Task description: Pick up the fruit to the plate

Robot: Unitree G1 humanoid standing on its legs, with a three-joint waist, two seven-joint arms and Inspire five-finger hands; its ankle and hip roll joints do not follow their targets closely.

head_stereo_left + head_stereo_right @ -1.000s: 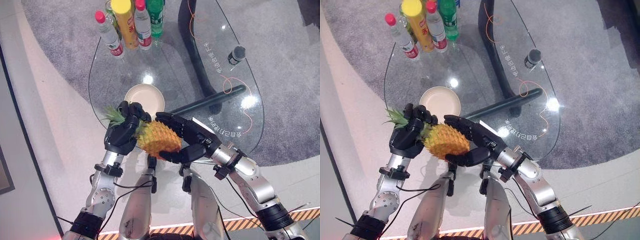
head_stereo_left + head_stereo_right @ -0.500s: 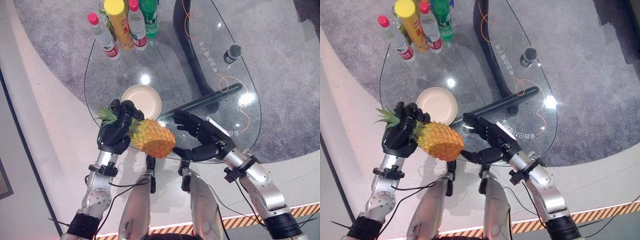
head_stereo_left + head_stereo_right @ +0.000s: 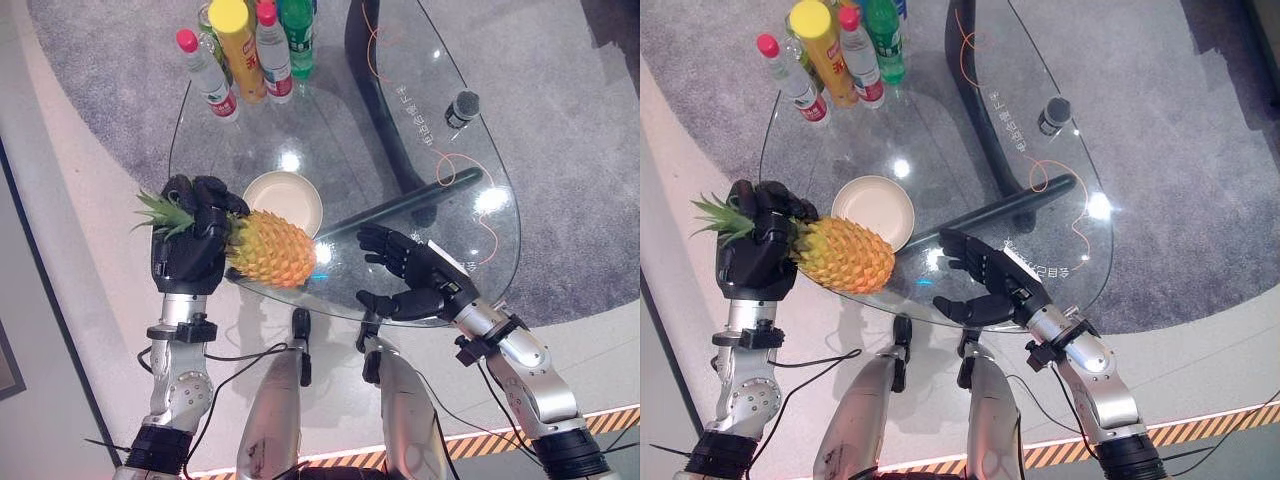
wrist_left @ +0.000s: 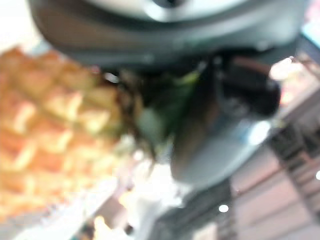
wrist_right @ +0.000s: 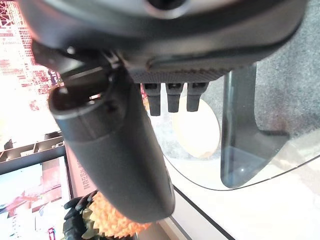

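**Pineapple lifted, not yet on the plate**

A glass bench [image 3: 440, 110] with a rounded edge stands over grey carpet and a pale floor. At its far left side there is a group of bottles [image 3: 250, 45], and a small dark object [image 3: 459, 108] stands far on the right. A cream plate [image 3: 285, 200] lies near the middle of the bench, and nothing is on it.

The left robot hand [image 3: 190, 250] has its fingers curled around the crown end of the pineapple [image 3: 268, 248], where the green leaves begin. The fruit lies almost level in the air, with its yellow body pointing right, over the near left edge of the glass and just beside the plate. The right robot hand [image 3: 415, 280] is apart from the fruit, over the near right part of the bench, with fingers spread and holding nothing.

I judge that the pick is done and the carry is about half finished; the fruit must go a little farther and then be put down.

The pineapple does not touch the glass edge. In the left wrist view the fruit and leaves are blurred.
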